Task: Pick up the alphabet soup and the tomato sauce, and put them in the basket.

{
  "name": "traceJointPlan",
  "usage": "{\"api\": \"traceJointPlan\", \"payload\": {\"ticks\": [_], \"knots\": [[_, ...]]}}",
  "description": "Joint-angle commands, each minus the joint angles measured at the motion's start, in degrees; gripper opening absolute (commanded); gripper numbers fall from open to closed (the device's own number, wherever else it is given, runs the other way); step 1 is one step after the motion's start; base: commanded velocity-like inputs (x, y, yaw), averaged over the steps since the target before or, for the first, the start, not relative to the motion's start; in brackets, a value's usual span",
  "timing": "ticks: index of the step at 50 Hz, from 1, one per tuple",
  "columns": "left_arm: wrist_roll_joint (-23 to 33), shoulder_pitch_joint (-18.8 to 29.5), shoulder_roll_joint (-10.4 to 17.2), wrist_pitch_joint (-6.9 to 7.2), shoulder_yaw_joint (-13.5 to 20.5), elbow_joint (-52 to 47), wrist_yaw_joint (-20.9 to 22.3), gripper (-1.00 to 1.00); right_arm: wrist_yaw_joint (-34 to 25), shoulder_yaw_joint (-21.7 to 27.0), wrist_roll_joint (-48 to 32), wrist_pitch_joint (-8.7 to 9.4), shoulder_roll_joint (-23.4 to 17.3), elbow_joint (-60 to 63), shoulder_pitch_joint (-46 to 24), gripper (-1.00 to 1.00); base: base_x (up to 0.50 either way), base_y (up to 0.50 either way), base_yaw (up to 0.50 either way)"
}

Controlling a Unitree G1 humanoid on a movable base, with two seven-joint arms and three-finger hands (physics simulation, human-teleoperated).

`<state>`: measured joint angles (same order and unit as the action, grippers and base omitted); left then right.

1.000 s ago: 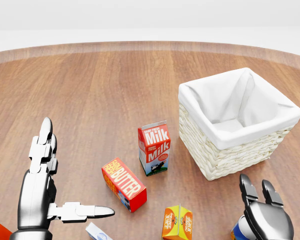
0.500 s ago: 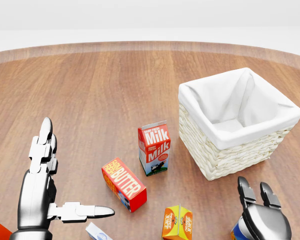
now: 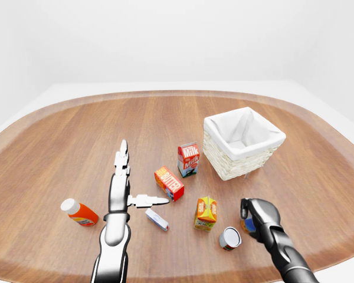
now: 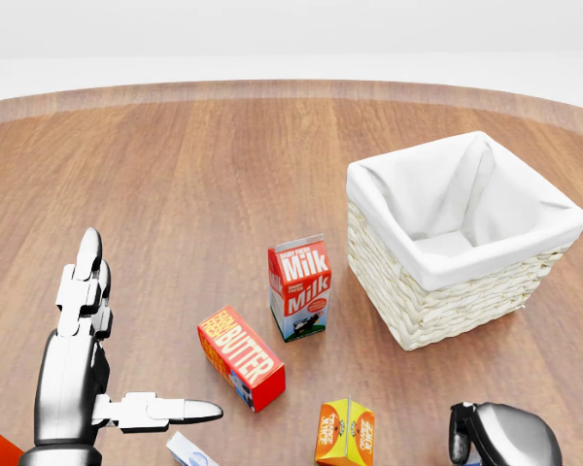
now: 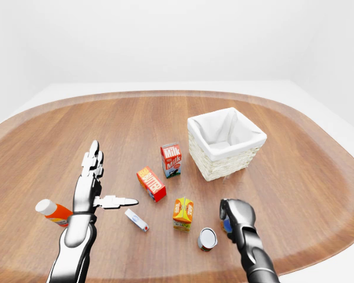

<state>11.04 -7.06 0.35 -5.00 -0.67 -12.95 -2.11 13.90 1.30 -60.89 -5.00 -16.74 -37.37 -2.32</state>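
The alphabet soup can [image 3: 248, 226], blue and orange, stands low in the left-eye view, mostly hidden beneath my right hand [image 3: 249, 213], whose fingers curl down around it. Just left of it the tomato sauce can [image 3: 230, 238] stands upright with its silver end showing. The wicker basket [image 3: 236, 165] with a white liner sits higher, above and slightly left of the right hand. My left hand [image 3: 130, 184] hovers flat and open over the left part of the table, holding nothing.
A milk carton [image 3: 188, 159], a butter box [image 3: 169, 183] and an orange juice carton [image 3: 206, 213] stand between my hands. A small white-blue box [image 3: 157, 219] lies by the left thumb. A ketchup bottle [image 3: 79, 213] lies at far left.
In the head view my right hand's raised fingers have curled down over the can and the hand sits lower. The left hand and the objects have not moved.
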Motion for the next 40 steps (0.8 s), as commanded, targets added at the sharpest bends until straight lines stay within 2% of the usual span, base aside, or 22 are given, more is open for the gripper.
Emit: {"api": "traceJointPlan", "payload": {"ticks": [1, 22, 40], "knots": [[-0.1, -0.1, 0.1, 0.0, 0.0, -0.1, 0.1, 1.0, -0.3, 0.8, -1.2, 0.0, 0.1, 3.3, 1.1, -1.0, 0.0, 0.0, 0.0], [-0.1, -0.1, 0.1, 0.0, 0.0, -0.1, 0.1, 1.0, -9.3, 6.7, 0.1, 0.0, 1.3, 21.4, 6.7, -1.0, 0.0, 0.0, 0.0], [-0.1, -0.1, 0.1, 0.0, 0.0, -0.1, 0.1, 1.0, -15.0, 11.0, 1.4, 0.0, 2.8, 31.5, 8.4, -1.0, 0.0, 0.0, 0.0]]}}
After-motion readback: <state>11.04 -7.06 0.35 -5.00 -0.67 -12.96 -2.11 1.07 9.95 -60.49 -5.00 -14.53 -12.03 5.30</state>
